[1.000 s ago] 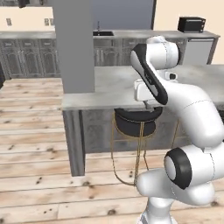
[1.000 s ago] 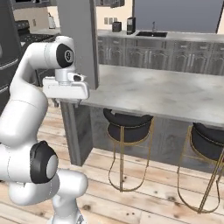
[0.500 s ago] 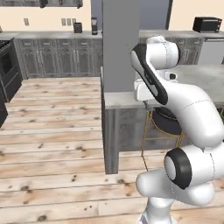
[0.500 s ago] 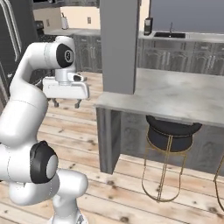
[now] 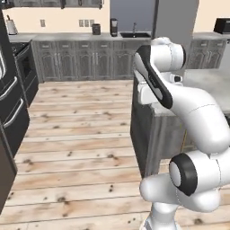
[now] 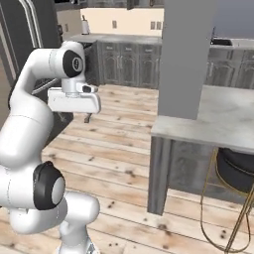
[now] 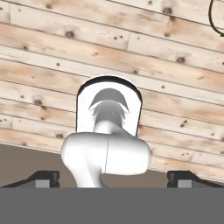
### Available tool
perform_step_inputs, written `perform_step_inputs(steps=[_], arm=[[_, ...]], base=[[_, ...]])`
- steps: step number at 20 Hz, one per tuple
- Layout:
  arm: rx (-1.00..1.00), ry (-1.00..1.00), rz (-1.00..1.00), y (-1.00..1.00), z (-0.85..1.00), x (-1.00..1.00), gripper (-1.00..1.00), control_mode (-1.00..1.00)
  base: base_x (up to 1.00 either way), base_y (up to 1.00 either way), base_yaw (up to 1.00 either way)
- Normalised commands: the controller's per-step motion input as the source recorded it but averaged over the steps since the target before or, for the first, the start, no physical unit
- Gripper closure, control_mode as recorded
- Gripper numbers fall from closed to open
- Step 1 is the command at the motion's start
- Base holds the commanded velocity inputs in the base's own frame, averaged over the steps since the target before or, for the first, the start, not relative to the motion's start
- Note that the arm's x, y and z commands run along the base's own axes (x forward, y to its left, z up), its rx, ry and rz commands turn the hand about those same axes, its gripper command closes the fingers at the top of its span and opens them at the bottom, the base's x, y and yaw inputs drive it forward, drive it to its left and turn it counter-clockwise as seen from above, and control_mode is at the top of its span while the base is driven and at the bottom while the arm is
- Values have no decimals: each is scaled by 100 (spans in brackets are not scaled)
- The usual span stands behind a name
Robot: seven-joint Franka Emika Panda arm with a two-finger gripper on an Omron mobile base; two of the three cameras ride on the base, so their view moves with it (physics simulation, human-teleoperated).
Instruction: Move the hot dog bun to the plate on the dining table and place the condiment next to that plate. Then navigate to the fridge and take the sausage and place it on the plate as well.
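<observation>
Fingers (image 7: 112,177) are spread wide, nothing held. The drive to the fridge (image 5: 9,112) is judged the step in hand; its dark front is seen at far left. The arm should be kept tucked and the base squared to the door. The dining tabletop (image 6: 218,111), its grey pillar (image 6: 186,54) and a stool (image 6: 238,168) are to be cleared.

No legible text, labels or nos. anywhere

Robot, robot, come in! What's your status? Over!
Gripper open, holding nothing. Fridge ahead-left, not yet reached. Dining table close on the right; wooden floor toward the fridge looks passable.
</observation>
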Motion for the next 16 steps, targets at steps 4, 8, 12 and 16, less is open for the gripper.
perform_step_inputs(steps=[4,8,12,16], arm=[[0,0,0,0,0,0,-100,100],[0,0,0,0,0,0,-100,100],[0,0,0,0,0,0,-100,100],[0,0,0,0,0,0,-100,100]], base=[[91,80,-6],[100,63,-6],[100,23,-6],[100,2,-6]])
